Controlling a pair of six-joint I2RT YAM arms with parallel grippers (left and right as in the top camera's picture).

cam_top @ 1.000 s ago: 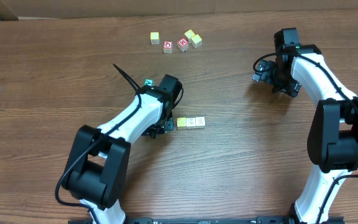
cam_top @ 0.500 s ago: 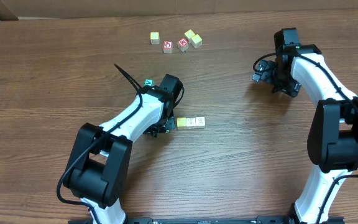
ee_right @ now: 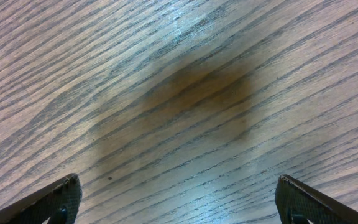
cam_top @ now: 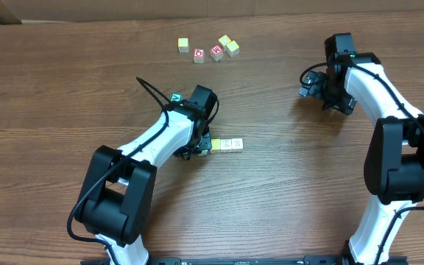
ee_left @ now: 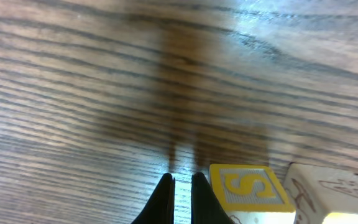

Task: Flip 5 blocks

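Yellow S block [ee_left: 250,186] sat just beside left gripper [ee_left: 182,186], which was closed nearly together on nothing; contact with block unclear. Right gripper [ee_right: 179,202] stood wide apart above wood table [ee_right: 185,93].

Block cluster [cam_top: 216,52] lies far back on the table [cam_top: 50,110]; block row [cam_top: 227,145] lies mid-table, beside left fingers [ee_left: 163,202].

Even overhead light; wrist views blurry, glary.

Robot lab bench: left arm [cam_top: 160,136], right arm [cam_top: 377,81] at wood-grain table [cam_top: 50,110], cardboard wall [cam_top: 197,7] behind.
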